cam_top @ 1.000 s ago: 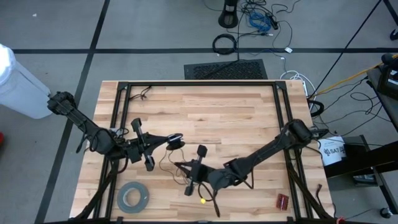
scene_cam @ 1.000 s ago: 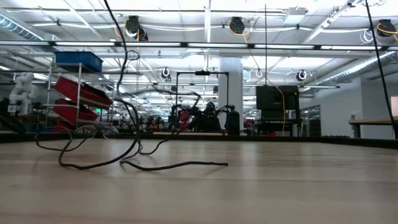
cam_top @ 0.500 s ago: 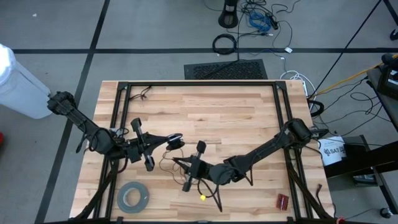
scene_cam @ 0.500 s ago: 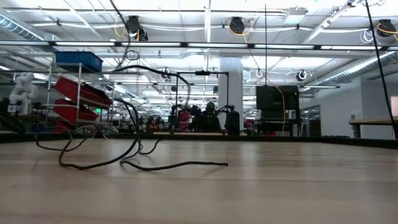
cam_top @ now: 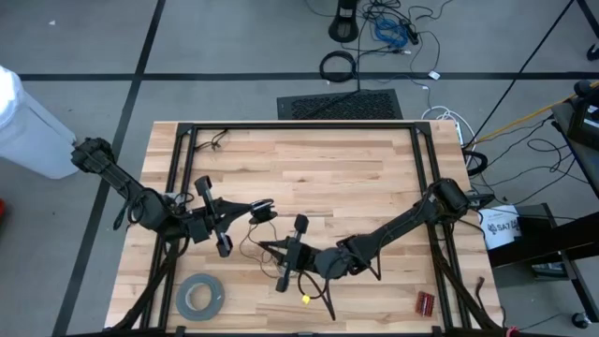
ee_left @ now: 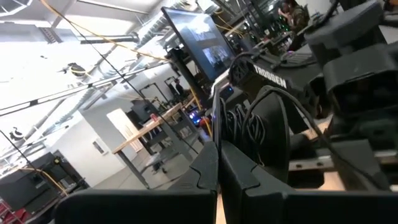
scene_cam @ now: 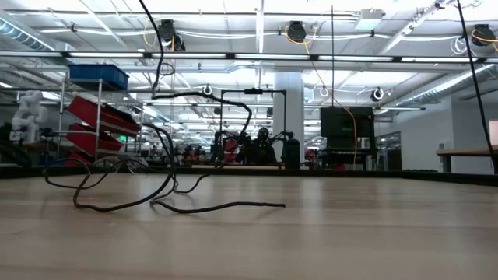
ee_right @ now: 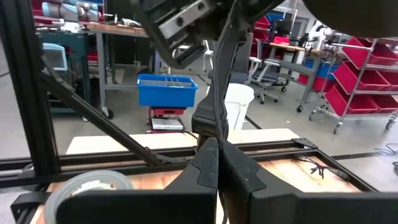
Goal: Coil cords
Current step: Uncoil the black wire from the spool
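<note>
The thin dark cord [cam_top: 251, 245] lies in loose loops on the wooden table [cam_top: 356, 178] near its front middle, between the two arms, with its small round black disc [cam_top: 265, 213] lifted at the left tool [cam_top: 269, 205] and part of the wire rising off the table in the low view [scene_cam: 167, 117]. The left tool's fingers [ee_left: 214, 168] are pressed together on the wire beside the disc, and the right tool [cam_top: 263, 245], just in front of it, has its fingers [ee_right: 211, 163] clamped on another stretch of the same cord. A grey tape roll [cam_top: 200, 296] lies flat near the table's front left corner, well apart from the wire.
</note>
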`<state>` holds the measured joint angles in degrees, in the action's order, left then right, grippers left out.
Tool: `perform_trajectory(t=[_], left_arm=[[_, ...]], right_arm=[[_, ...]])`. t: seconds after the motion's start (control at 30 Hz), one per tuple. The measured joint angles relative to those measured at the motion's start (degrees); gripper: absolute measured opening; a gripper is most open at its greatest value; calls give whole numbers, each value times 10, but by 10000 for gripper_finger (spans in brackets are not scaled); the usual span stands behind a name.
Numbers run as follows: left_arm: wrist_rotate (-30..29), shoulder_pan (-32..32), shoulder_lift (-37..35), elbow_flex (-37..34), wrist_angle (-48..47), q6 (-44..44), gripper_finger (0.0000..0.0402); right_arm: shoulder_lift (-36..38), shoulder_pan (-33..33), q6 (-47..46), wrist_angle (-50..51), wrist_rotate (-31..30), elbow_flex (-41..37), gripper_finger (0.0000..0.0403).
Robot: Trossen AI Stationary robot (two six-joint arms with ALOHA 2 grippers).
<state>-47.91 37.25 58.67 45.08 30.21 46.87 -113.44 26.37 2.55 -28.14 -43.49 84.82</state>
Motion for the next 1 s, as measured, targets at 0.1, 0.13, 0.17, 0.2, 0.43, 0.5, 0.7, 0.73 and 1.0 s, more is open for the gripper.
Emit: perform_trajectory(t=[0.1, 0.13, 0.17, 0.2, 0.43, 0.5, 0.7, 0.73, 1.0], left_arm=[[1, 0, 0, 0, 7, 0, 0], [1, 0, 0, 0, 8, 0, 0], [1, 0, 0, 0, 8, 0, 0], [1, 0, 0, 0, 8, 0, 0], [19, 2, 0, 0, 12, -5, 0], [25, 7, 0, 0, 13, -10, 0], [27, 23, -5, 0, 19, -10, 0], [27, 25, -7, 0, 19, -10, 0], [-25, 34, -20, 0, -9, 4, 0]], right_arm=[[-5, -11, -4, -12, 21, 0, 0], [-7, -14, -4, -12, 26, 0, 0], [-9, -17, -4, -12, 30, 0, 0], [-11, -20, -4, -11, 31, 0, 0], [-17, -38, -37, 80, 29, 0, 0], [-17, -41, -57, 132, 19, 0, 0], [-16, -46, -155, 313, -4, 0, 0], [-15, -46, -170, 337, -6, 0, 0], [-3, -34, -268, 469, -18, 0, 0]])
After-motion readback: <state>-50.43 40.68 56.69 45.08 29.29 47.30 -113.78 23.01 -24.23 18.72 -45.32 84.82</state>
